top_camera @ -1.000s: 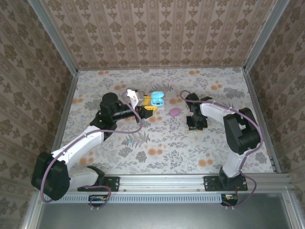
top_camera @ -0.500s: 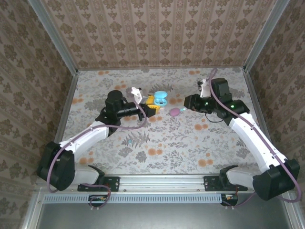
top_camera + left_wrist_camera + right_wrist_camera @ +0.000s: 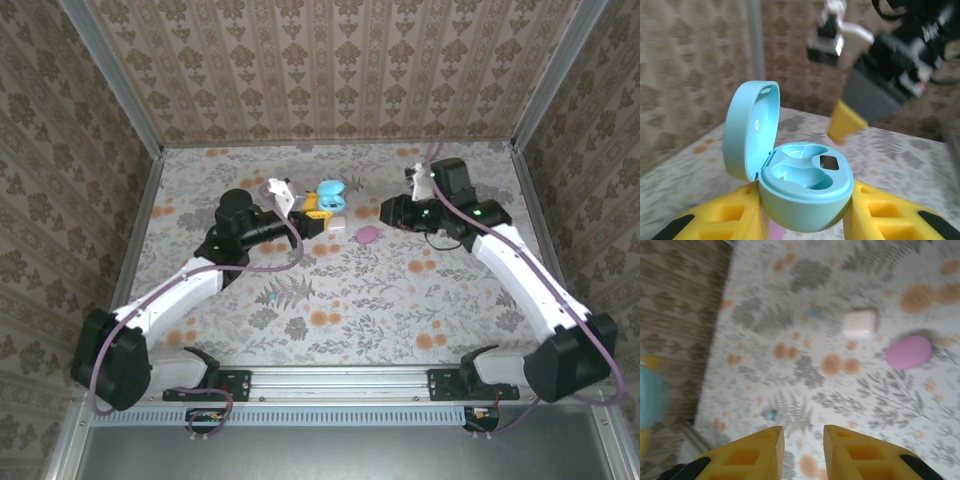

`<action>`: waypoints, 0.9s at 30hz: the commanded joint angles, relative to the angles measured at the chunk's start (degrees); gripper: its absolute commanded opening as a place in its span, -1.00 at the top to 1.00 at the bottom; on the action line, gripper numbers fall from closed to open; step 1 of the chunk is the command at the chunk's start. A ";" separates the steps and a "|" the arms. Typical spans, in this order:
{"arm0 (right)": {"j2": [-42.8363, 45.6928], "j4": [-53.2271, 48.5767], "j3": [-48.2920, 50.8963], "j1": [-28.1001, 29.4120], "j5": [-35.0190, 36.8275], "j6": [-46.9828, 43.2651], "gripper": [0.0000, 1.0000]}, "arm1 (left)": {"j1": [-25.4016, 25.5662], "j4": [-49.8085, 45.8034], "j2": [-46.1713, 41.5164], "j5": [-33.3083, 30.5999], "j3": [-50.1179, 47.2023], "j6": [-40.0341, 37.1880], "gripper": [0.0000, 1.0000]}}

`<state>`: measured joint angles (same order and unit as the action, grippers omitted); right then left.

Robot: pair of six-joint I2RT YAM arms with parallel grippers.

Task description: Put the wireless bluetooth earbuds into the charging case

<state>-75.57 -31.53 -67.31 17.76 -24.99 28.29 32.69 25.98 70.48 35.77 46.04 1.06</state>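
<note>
From above, the left gripper (image 3: 318,208) is reaching toward the middle of the flowered worktop (image 3: 400,300) and clamping the teal charging case (image 3: 331,193), which is sitting raised between its yellow fingers. A small white case (image 3: 337,222) is lying just beside that gripper, and a pink case (image 3: 367,234) is lying a little nearer the right arm. The right gripper (image 3: 388,210) is hovering near the pink case, apart from it. A tiny teal earbud (image 3: 269,297) is lying on the worktop well apart from the cases, on the near side below the left arm. In the left wrist view, the charging case is standing with its lid (image 3: 751,129) swung upright, its body pinched between the two yellow fingers (image 3: 720,222); the right gripper is showing blurred in the background beyond it. In the right wrist view, the picture is blurring; the two yellow fingers (image 3: 752,452) are standing slightly apart with nothing between them, above the worktop. The white and pink cases are lying ahead of them, and the teal earbud is lying closer, off to one side of the fingers.
</note>
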 commanded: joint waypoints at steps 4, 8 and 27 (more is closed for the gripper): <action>-16.15 2.24 -3.19 4.99 5.25 -3.89 0.38 | -7.12 -6.64 -7.40 -13.92 -3.17 0.60 0.29; -29.49 3.12 -14.52 8.80 5.70 -3.84 0.33 | -11.85 -10.70 -11.02 -17.08 -4.27 0.23 0.29; -85.45 -10.98 -88.51 16.18 3.97 -4.94 0.20 | -20.55 -18.51 -23.76 -22.87 -8.53 -0.35 0.26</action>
<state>-159.70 -40.97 -155.39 33.43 -21.19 21.54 12.80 8.29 47.57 12.78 38.15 1.32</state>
